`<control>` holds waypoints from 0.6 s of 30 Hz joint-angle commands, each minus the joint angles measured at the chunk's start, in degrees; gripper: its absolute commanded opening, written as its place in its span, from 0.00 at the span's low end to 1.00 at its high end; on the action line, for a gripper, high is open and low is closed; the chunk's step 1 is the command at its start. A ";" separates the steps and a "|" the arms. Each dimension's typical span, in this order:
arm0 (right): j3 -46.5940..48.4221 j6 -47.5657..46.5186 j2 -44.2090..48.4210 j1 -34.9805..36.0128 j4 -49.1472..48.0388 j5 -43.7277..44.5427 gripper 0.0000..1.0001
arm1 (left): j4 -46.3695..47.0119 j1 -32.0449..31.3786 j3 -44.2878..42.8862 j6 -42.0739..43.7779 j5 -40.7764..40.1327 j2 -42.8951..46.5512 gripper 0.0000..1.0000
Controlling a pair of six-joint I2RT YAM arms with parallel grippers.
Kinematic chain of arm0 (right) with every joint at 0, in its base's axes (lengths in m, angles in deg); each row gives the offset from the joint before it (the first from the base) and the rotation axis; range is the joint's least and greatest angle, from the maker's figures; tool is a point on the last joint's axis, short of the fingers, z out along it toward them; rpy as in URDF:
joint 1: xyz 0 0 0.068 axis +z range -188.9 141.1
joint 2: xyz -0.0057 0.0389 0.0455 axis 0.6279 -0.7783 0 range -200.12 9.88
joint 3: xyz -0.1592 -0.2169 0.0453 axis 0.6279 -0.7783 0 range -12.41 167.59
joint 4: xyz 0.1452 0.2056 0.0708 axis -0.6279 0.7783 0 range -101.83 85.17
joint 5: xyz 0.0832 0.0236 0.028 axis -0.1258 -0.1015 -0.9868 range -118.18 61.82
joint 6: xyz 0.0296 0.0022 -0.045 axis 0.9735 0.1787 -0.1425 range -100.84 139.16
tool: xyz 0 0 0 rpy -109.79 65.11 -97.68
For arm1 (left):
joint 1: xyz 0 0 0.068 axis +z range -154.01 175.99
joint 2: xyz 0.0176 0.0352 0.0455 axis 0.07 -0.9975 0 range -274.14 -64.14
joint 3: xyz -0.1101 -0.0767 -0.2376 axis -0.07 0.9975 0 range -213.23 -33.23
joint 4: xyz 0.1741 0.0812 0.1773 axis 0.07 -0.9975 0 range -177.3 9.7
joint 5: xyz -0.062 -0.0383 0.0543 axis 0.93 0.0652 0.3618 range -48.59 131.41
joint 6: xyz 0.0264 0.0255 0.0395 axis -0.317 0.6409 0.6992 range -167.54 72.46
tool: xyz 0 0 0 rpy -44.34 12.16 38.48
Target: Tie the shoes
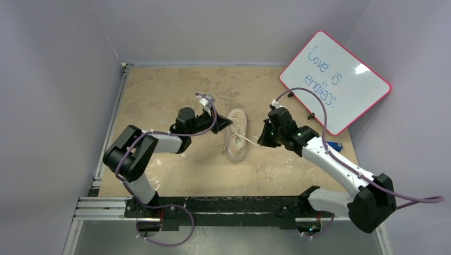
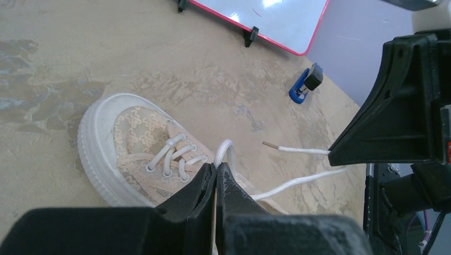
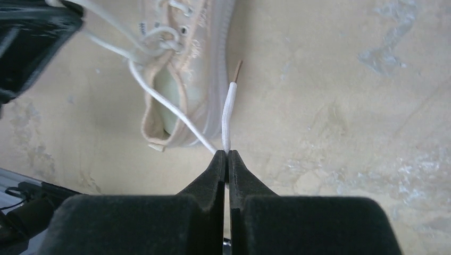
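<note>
I see the sneaker [image 1: 237,135] lying mid-counter [image 1: 159,90] between my two hands, toe pointing away from the arm bases. It is a cream low-top with a patterned canvas upper and a pale rubber toe cap and sole. A long cream lace [image 2: 298,180] is threaded through its eyelets.

My left hand [image 2: 216,169] is clamped tight over the sneaker, pinching the lace so that a small loop stands up out of the fingertips. My right hand [image 3: 227,156] is pressed closed too, just beside the sneaker's heel. It grips the lace near its free end, and the brownish tip sticks out past the fingers. A strand runs from the eyelets across to that hand.

A red-framed whiteboard [image 1: 335,79] leans at the far right, with a blue stapler [image 2: 306,85] near it.
</note>
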 commanded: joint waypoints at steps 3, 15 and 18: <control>9.27 -2.96 -8.98 -2.92 13.67 -5.57 0.00 | -0.82 0.47 -1.18 0.02 -3.82 2.15 0.00; 19.05 -24.98 -26.87 -10.48 22.20 -16.12 0.43 | -5.97 0.47 -2.45 1.96 -4.15 2.79 0.00; 20.56 -36.95 -24.40 -10.54 17.90 -19.56 0.48 | -5.23 0.47 -2.49 1.55 -3.89 2.40 0.00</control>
